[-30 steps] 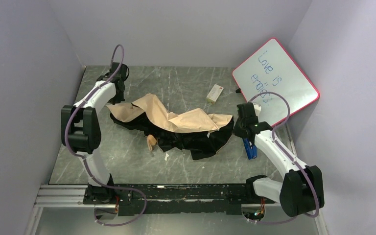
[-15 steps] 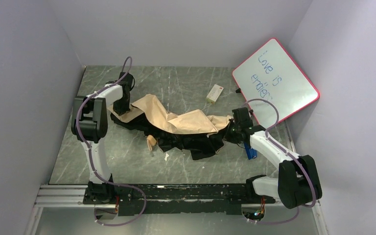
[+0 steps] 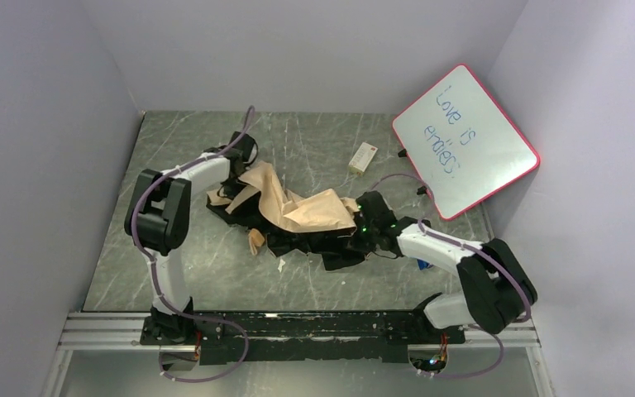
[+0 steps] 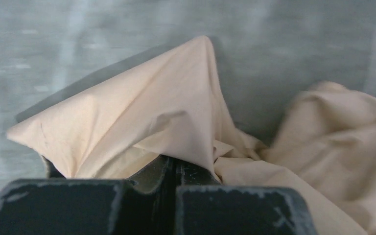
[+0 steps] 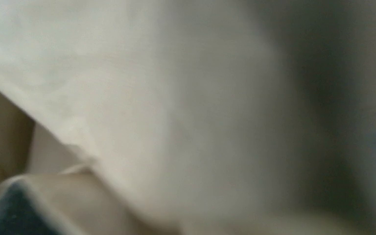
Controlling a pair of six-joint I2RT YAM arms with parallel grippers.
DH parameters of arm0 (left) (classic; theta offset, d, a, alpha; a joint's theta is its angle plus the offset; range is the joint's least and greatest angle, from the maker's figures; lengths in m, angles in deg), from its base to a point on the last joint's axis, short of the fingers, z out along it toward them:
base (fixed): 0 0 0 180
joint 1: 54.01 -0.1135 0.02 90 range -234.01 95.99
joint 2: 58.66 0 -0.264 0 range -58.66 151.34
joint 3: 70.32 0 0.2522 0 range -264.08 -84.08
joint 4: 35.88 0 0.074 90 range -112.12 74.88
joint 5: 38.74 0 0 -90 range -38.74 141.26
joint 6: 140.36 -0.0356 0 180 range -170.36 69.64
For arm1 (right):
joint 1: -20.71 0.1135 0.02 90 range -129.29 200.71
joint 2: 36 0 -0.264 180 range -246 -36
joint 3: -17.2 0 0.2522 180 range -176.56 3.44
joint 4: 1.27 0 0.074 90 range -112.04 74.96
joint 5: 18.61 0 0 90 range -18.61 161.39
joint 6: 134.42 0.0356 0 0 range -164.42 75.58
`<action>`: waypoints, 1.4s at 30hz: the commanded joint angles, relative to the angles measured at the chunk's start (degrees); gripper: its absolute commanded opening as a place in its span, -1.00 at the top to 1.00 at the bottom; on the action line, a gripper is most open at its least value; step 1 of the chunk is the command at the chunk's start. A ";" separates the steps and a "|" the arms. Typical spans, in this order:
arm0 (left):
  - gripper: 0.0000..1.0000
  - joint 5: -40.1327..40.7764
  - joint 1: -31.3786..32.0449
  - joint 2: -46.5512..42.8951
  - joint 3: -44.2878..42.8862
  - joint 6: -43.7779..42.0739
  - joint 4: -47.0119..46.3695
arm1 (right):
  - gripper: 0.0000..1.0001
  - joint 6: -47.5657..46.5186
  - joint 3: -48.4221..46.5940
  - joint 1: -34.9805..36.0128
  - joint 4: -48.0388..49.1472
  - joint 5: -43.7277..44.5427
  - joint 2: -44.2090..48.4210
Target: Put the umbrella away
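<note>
Umbrella (image 3: 310, 211) lay collapsed and crumpled across the middle of the table (image 3: 314, 136), tan side up over black. Its long axis ran left to right between the two arms. The left gripper (image 3: 230, 184) sat at the left end of the heap, its jaws closed together on a peak of tan cloth, as its wrist view showed. The right gripper (image 3: 365, 225) pressed into the right end, closed as well. Its wrist view was only blurred cloth, so whether it had caught any fabric I could not tell. The short orange handle (image 3: 255, 241) poked out on the near side, closer to the left arm. Gathering the bundle would likely mean drawing both ends inward toward it.
</note>
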 commanded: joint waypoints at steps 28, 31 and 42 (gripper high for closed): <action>0.91 -4.76 7.24 -16.07 5.11 11.20 -3.54 | 0.76 1.67 -11.56 15.10 -25.60 17.30 16.06; 0.90 -3.16 5.87 -19.26 5.44 9.80 -2.24 | 0.76 2.90 -15.34 15.10 -31.23 22.38 18.90; 0.90 -3.14 2.32 -15.46 0.33 5.24 -1.44 | 1.00 10.45 -13.80 12.79 -35.71 39.08 22.56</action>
